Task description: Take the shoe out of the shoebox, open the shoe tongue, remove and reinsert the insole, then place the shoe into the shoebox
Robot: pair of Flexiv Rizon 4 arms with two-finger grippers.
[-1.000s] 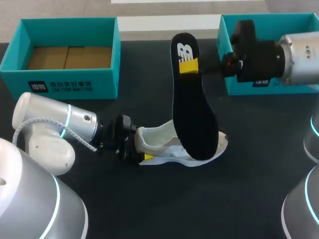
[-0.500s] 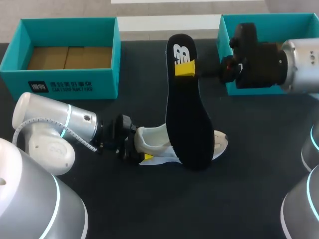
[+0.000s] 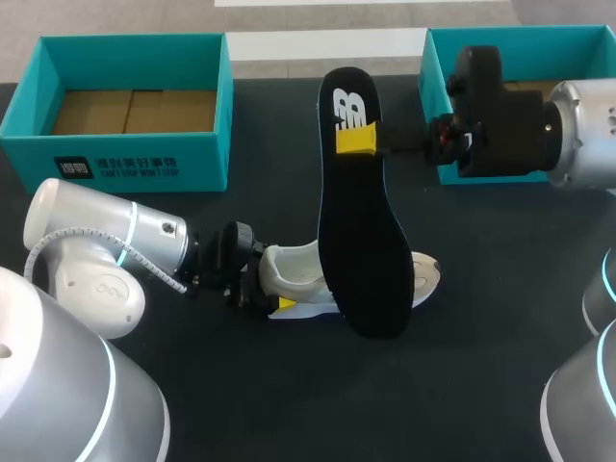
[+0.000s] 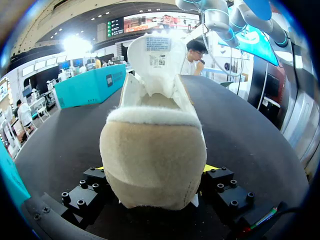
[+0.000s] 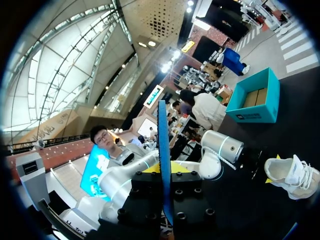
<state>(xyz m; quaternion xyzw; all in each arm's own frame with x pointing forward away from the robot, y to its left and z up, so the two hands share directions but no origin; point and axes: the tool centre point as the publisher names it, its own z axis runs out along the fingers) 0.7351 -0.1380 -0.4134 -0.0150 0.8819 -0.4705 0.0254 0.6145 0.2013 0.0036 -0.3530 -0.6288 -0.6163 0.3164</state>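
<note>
Right hand, head view: clamped on long black foam insole near heel end, toe end in the air well above white fabric shoe, no contact. Left hand grips shoe heel on dark surface.
Left wrist view: heel squeezed between both fingers, tongue upright.
Right wrist view: insole edge-on between fingers.

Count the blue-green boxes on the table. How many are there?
2. One teal shoebox sits at the far left of the table, brown cardboard inside. The other shoebox sits at the far right, partly behind the right arm. No more seem hidden.
</note>
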